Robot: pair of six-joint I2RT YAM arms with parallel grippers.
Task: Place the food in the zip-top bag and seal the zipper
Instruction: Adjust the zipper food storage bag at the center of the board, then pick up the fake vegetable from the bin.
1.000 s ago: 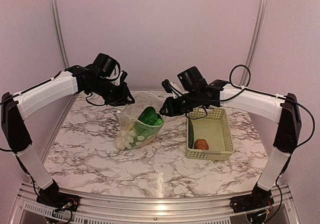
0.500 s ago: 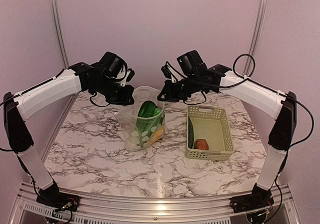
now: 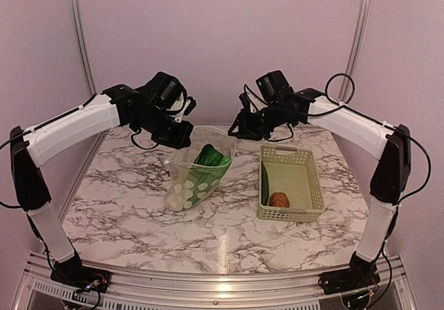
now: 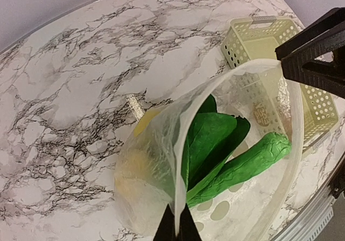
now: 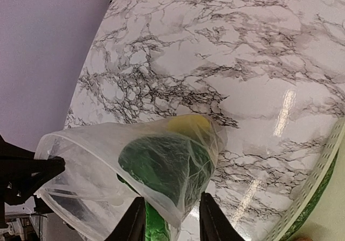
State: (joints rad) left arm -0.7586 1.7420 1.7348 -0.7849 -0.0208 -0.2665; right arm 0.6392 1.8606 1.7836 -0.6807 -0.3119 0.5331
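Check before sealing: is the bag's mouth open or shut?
Open. The bag rim forms a wide loop with greens visible inside; the left gripper pinches one edge.

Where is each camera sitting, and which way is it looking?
Top camera: high behind the arms, looking down at the table; both arms show, left gripper and right gripper at the zip-top bag.
Left wrist camera: on the left arm, looking down into the bag's mouth; its pinched fingertips show.
Right wrist camera: on the right arm, looking down past the bag; its spread fingers show.
All three share the bag.
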